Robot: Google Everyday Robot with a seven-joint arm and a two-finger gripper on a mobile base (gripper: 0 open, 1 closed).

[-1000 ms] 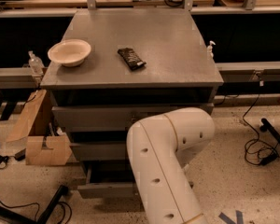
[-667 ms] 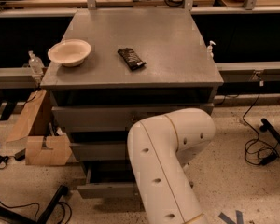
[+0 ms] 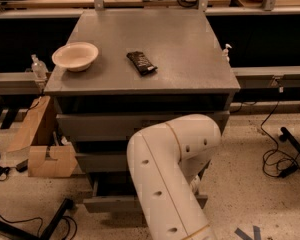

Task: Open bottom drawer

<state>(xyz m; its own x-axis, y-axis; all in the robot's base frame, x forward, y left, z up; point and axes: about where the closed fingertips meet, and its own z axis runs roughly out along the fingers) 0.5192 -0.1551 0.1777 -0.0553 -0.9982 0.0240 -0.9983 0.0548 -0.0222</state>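
Cabinet (image 3: 140, 84), one, grey, centre. Drawers, three, stacked: top drawer (image 3: 110, 126), middle drawer (image 3: 100, 161), bottom drawer (image 3: 110, 204) nearest the floor. Bowl (image 3: 75, 56), one, on the cabinet top, left. Dark wrapped bar (image 3: 141, 63), one, right of the bowl. Small bottles, two: left bottle (image 3: 38, 66), right bottle (image 3: 225, 51). Cardboard box (image 3: 52, 160), one, on the floor at left. White robot arm (image 3: 165, 179), one, near; its gripper, one, hidden behind the arm low at the cabinet front.

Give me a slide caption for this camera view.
White robot arm reaches to the partly open bottom drawer, gripper hidden behind it; bowl and dark packet sit on the cabinet.
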